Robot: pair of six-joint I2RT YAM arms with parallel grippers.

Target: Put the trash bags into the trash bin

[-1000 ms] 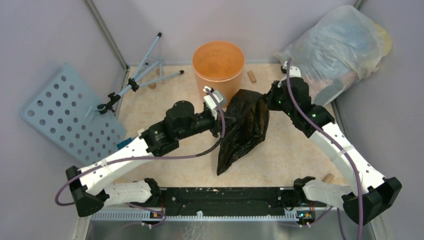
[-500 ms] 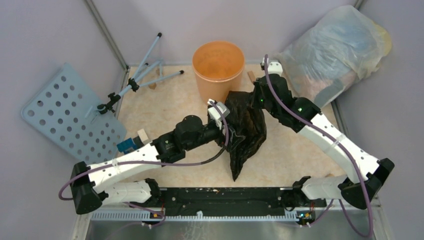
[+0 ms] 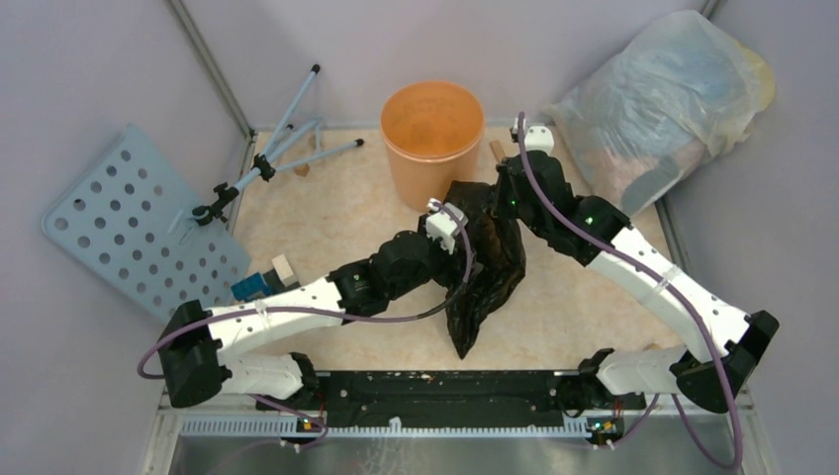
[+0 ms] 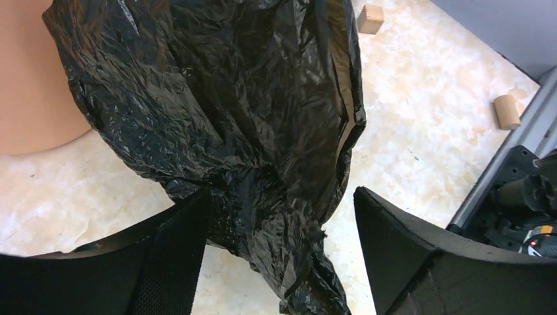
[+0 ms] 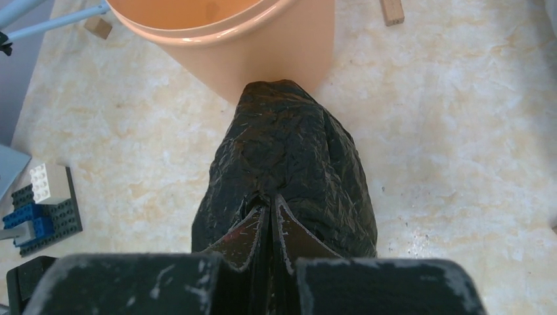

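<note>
The right tool (image 5: 270, 201) is pinched shut on a fold at the top of the black bag (image 5: 289, 151). Its two fingers meet with crinkled plastic nipped between them, and the bag bulges out ahead of and below the tips. Straight ahead of this tool, just past the bag, the orange bucket (image 5: 263, 46) stands upright on the bench (image 5: 460, 131) with its mouth open. The bag is outside the bucket. Its far edge overlaps the bucket's wall in the wrist view, and whether the two touch cannot be told.

The left tool (image 4: 282, 192) is spread wide, and the lower mass of the bag hangs between its fingers (image 4: 174, 256). It is not clear whether either finger presses the plastic. The bucket's wall shows to this tool's left, behind the bag. From above, the bag runs from the right tool down past the left tool and narrows to a tail on the left tool's near side.

A small wooden block (image 5: 392, 10) lies ahead and to the right of the right tool, and a cluster of toy bricks (image 5: 39, 203) lies off to its left. A cork cylinder (image 4: 506, 111) lies to the right of the left tool.
</note>
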